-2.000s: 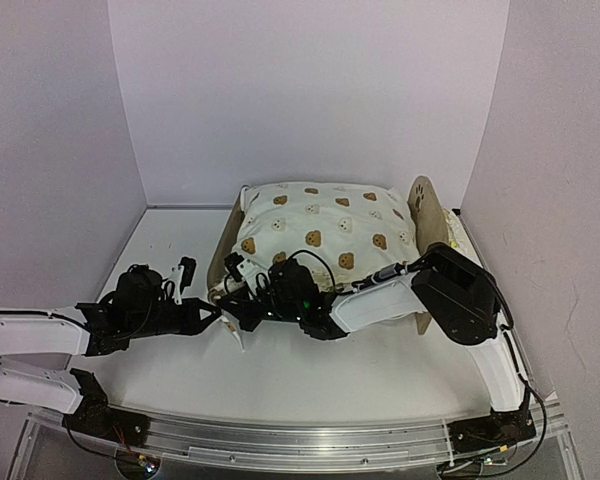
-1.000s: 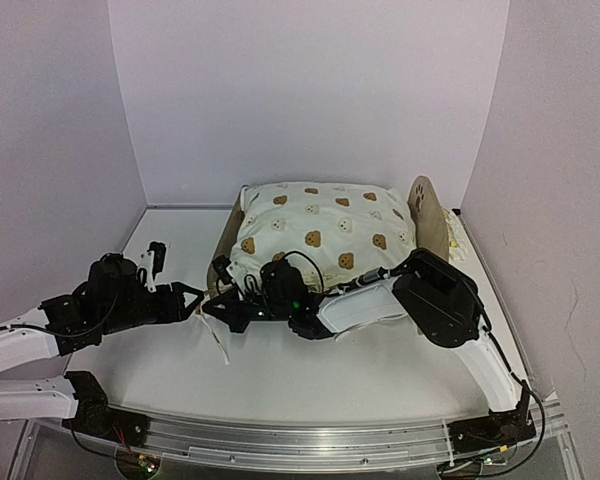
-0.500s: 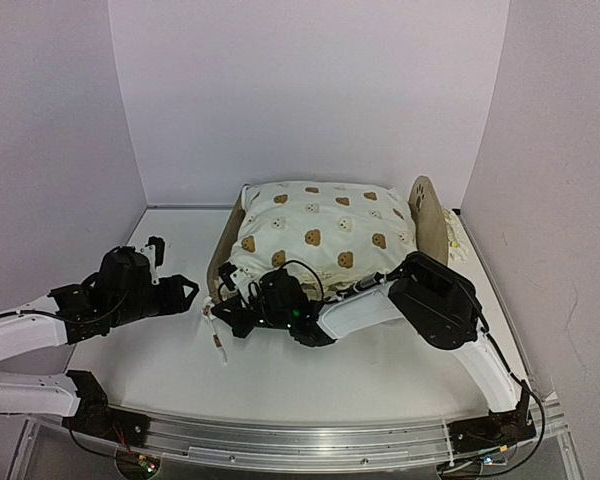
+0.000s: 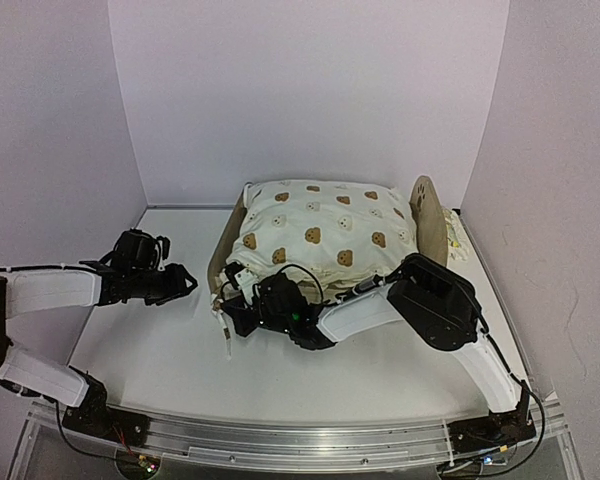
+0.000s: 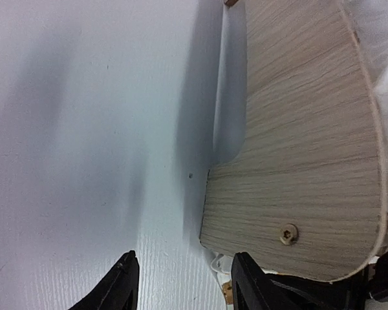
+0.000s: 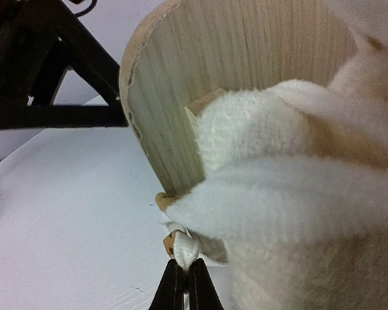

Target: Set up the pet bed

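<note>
The cushion [image 4: 325, 230] hid the base of the bed [image 5: 297, 161]; the right tool [image 6: 184, 279] pinched a fabric tie; the left tool [image 5: 181, 274] gaped, empty.

The white surface [image 4: 160, 350] carries the pet bed [image 4: 427, 215], which stands toward its far side, with a small pale item [image 4: 454, 240] lying just beside the bed's right end board.

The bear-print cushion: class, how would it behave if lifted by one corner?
Probably floppy: the cushion bulges and droops over the bed frame. Likely light, being puffy and soft. The right gripper pinches only a fabric tie, so it may sag or slip.
</note>
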Available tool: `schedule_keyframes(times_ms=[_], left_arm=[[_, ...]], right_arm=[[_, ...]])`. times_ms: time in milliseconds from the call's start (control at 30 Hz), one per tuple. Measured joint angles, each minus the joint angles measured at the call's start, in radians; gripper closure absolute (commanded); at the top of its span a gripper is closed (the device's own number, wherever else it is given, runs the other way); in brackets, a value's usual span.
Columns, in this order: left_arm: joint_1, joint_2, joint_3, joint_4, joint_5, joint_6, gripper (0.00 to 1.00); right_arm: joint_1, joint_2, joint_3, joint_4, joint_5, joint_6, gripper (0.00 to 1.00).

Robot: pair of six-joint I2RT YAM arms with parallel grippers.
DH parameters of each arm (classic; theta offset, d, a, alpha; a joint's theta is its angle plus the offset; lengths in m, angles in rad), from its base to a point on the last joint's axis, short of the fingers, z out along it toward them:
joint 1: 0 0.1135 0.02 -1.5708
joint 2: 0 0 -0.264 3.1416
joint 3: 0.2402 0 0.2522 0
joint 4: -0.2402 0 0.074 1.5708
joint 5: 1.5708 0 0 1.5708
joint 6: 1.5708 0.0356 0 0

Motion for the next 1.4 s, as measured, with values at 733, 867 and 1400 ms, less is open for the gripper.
schedule_keyframes(times_ms=[733, 867, 1400], left_arm=[[0.011, 0.227, 0.05, 0.127, 0.167, 0.022, 0.55], [0.014, 0.206, 0.039, 0.129, 0.19, 0.02, 0.57], [0.015, 0.103, -0.046, 0.143, 0.291, -0.001, 0.6]], right_arm=[[0.017, 0.044, 0.074, 0.0, 0.127, -0.044, 1.0], [0.017, 0.044, 0.078, -0.001, 0.118, -0.041, 1.0], [0.018, 0.061, 0.104, -0.001, 0.101, -0.031, 1.0]])
